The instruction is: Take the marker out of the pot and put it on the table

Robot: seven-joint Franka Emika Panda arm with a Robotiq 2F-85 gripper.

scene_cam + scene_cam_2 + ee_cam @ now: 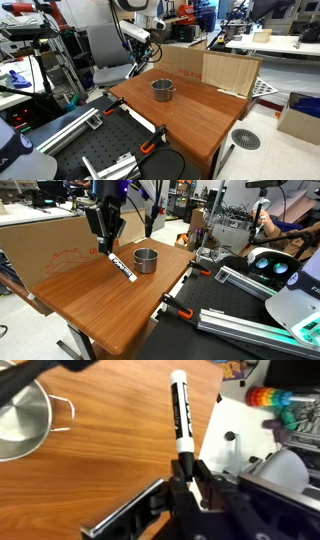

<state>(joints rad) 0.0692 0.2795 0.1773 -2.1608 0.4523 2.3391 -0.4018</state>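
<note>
Nearest the wrist camera, the gripper [192,488] has its jaws narrow about the near end of the marker [181,415], while the marker, out of the pot [25,420], is held up beside it above the table [110,470], probably leaving only lowering it and letting go.

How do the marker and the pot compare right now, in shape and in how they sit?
Shape: the slim white marker with a black band is a thin stick; the round shiny silver metal pot is wide and low-sided. Pose: the marker stretches out beside the pot, one end at the gripper; the pot stands upright, clear of the gripper. Both are over the reddish-brown wooden table.
</note>
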